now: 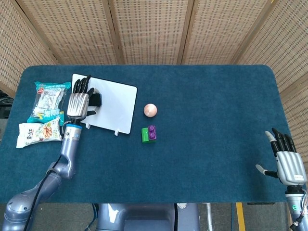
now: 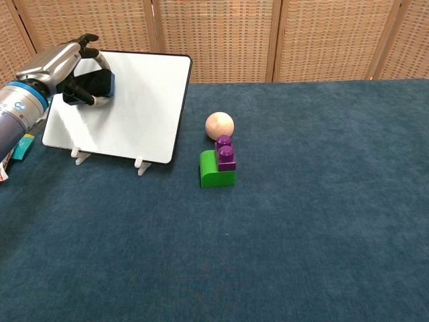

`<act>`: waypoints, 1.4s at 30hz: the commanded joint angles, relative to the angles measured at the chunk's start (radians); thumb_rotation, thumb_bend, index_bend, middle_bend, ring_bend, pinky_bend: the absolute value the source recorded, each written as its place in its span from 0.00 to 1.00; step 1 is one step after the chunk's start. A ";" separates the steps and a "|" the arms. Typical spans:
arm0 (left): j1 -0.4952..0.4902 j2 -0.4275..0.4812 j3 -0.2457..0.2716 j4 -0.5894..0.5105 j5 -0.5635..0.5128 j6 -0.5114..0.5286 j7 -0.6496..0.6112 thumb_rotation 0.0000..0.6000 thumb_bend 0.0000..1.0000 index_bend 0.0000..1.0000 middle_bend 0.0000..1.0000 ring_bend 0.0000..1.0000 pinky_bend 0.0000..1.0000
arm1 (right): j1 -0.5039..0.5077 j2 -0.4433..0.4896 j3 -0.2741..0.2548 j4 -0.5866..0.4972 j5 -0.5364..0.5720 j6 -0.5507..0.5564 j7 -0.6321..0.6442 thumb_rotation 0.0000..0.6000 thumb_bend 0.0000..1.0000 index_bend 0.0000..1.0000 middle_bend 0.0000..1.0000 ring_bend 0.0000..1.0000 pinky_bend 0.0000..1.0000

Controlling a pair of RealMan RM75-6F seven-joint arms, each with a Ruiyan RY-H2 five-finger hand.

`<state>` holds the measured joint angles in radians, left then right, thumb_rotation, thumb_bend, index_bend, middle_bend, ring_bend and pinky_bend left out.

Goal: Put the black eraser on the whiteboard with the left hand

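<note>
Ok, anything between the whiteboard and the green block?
No, just bare blue cloth between the whiteboard and the green block, clearest in the chest view.

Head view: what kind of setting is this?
Probably a staged lab tabletop for teleoperation trials, not a home: a table with blue felt-like cover, woven screen panels as backdrop, and unrelated props such as a whiteboard, toy blocks and snack packets.

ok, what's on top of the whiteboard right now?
The left hand holds the black eraser over the upper left part of the whiteboard. Whether the eraser touches the board is hidden by the fingers. The rest of the board is bare white.
</note>
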<state>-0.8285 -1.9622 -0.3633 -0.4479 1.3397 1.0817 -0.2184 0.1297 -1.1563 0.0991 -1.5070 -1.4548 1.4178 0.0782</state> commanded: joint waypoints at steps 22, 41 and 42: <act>0.004 -0.038 0.077 0.094 0.042 0.159 -0.198 1.00 0.23 0.00 0.00 0.00 0.00 | -0.001 0.004 0.000 -0.001 0.000 0.004 0.011 1.00 0.00 0.00 0.00 0.00 0.00; 0.472 0.745 0.299 -1.062 -0.030 0.323 0.171 1.00 0.00 0.00 0.00 0.00 0.00 | -0.019 0.020 -0.012 -0.031 -0.039 0.049 0.010 1.00 0.00 0.00 0.00 0.00 0.00; 0.491 0.758 0.309 -1.082 -0.030 0.327 0.161 1.00 0.00 0.00 0.00 0.00 0.00 | -0.020 0.020 -0.014 -0.033 -0.042 0.054 0.007 1.00 0.00 0.00 0.00 0.00 0.00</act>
<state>-0.4653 -1.3561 -0.1188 -1.3584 1.3639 1.3892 -0.1570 0.1105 -1.1363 0.0865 -1.5394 -1.4959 1.4701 0.0866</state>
